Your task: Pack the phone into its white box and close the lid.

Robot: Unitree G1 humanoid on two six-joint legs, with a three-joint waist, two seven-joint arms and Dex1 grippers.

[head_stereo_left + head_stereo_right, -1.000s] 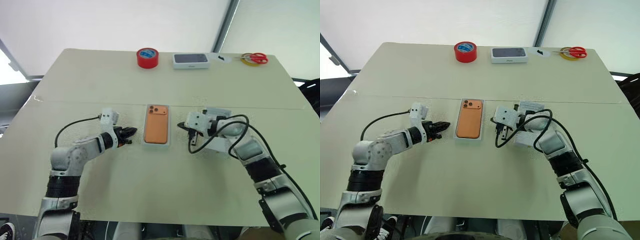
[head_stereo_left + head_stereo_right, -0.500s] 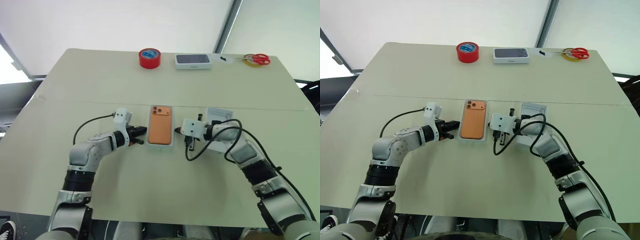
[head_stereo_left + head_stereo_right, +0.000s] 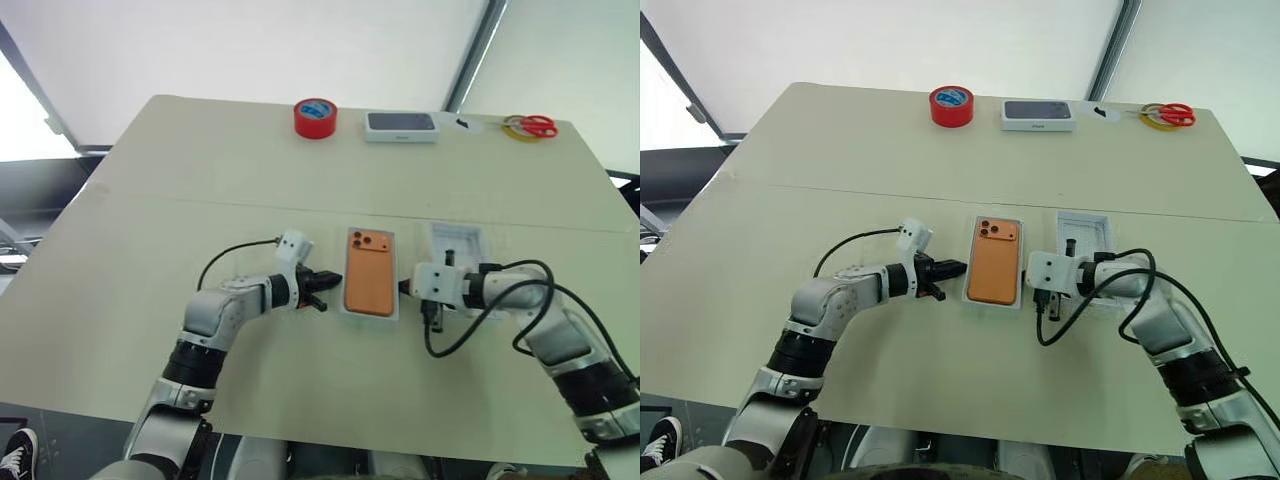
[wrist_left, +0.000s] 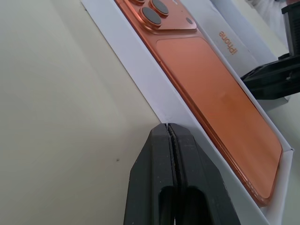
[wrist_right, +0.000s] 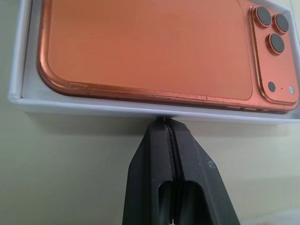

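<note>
Lying camera-side up in the box point(image 3: 369, 311) at mid-table: the phone point(image 3: 368, 285). Pressing in at its two long sides, both clenched and empty: left gripper point(image 3: 322, 303), right gripper point(image 3: 403, 288). Lying just right: the lid point(image 3: 458, 243).

We see a pale beige table point(image 3: 200, 180) with a seam running across it. Taking the white box point(image 3: 369, 312) near the middle as our landmark, we find the orange phone point(image 3: 369, 284) lying in it, camera side up. Just to its right lies the box's lid point(image 3: 456, 240), open side up. Far beyond it, along the far edge, sit a red tape roll point(image 3: 315, 117), a white box showing a dark phone point(image 3: 401, 126), and red-handled scissors point(image 3: 533, 125) on a yellow ring.
</note>
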